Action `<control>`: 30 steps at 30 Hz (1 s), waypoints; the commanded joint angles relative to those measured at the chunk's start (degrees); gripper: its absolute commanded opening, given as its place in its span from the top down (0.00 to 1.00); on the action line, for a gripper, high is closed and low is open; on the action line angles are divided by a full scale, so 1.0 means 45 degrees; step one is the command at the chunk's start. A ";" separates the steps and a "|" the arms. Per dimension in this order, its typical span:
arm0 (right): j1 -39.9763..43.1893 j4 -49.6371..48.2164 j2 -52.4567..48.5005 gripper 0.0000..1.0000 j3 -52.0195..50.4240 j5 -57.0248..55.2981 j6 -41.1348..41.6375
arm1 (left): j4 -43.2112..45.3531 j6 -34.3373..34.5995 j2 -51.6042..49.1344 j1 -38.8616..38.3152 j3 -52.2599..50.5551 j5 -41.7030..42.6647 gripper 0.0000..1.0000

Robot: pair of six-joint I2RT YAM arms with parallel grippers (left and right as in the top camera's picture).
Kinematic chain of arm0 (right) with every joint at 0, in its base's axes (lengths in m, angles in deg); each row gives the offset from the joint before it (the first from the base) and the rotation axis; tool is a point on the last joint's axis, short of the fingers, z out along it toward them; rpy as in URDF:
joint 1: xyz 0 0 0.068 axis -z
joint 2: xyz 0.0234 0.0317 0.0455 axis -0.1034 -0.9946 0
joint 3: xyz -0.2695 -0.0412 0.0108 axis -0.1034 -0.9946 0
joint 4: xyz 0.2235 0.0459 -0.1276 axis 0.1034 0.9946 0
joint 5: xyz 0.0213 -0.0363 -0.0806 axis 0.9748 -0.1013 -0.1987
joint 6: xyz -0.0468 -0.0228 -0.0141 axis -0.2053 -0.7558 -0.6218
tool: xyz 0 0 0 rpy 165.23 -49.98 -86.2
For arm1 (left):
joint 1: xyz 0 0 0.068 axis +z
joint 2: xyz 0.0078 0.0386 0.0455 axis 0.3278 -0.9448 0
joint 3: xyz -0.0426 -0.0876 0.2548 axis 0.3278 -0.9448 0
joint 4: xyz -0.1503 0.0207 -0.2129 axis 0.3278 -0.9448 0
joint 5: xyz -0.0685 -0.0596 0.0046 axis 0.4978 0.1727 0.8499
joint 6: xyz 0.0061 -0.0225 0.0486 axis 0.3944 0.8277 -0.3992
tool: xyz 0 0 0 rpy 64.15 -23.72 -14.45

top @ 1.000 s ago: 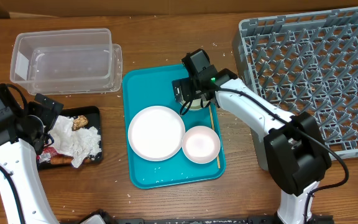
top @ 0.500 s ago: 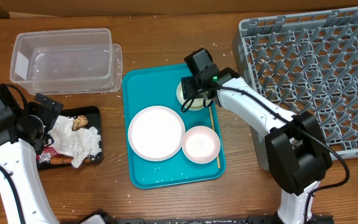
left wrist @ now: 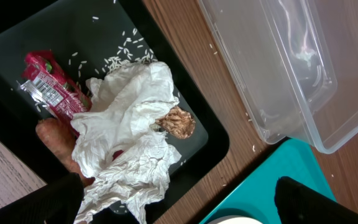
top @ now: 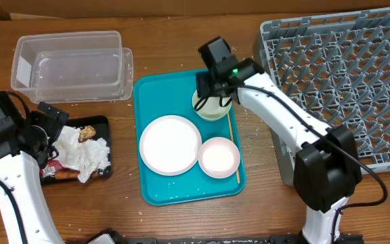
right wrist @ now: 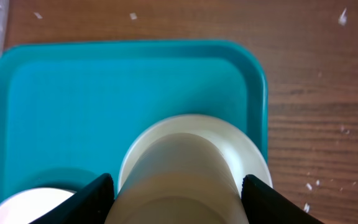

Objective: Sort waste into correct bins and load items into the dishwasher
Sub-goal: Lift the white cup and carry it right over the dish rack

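White cup (right wrist: pixel 176 180) gripped in right jaws over saucer (right wrist: pixel 246 152); left jaws open

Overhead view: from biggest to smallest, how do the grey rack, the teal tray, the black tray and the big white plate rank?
1. grey rack
2. teal tray
3. big white plate and black tray: these look about alike, and the tray is partly hidden, so I won't rank them.

I count 2 plates, one white (top: pixel 170 144) and one pale pink (top: pixel 219 157); 1 saucer (top: pixel 214 112); 1 cup (right wrist: pixel 176 177); 1 wooden stick (top: pixel 233 142); 1 teal tray (top: pixel 161 95); 1 black tray (top: pixel 93 120); 1 grey rack (top: pixel 344 74); 1 red wrapper (left wrist: pixel 48 87); 1 carrot (left wrist: pixel 51 140); 1 brown food bit (left wrist: pixel 178 121); napkins (left wrist: pixel 129 124) bunched together, number not resolvable
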 commanded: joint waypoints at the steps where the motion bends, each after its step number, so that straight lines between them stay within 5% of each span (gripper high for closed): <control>1: 0.0845 0.0350 0.0767 0.37 0.1326 -0.0753 0.0068 | 0.0000 0.0160 -0.0005 0.0019 0.0214 0.0039 0.00; 10: 0.5765 0.1899 0.1277 0.36 0.4517 -0.1015 -0.1039 | -0.0005 0.0160 -0.0005 0.0019 0.0214 0.0039 0.00; 20: 1.1502 0.2001 0.1044 0.36 0.4779 -0.0505 -0.0986 | 0.0000 0.0160 -0.0005 0.0019 0.0214 0.0039 0.00; 30: 1.4144 0.2127 -0.0199 0.32 0.4765 0.0087 -0.1069 | 0.0000 0.0160 -0.0005 0.0019 0.0214 0.0039 0.00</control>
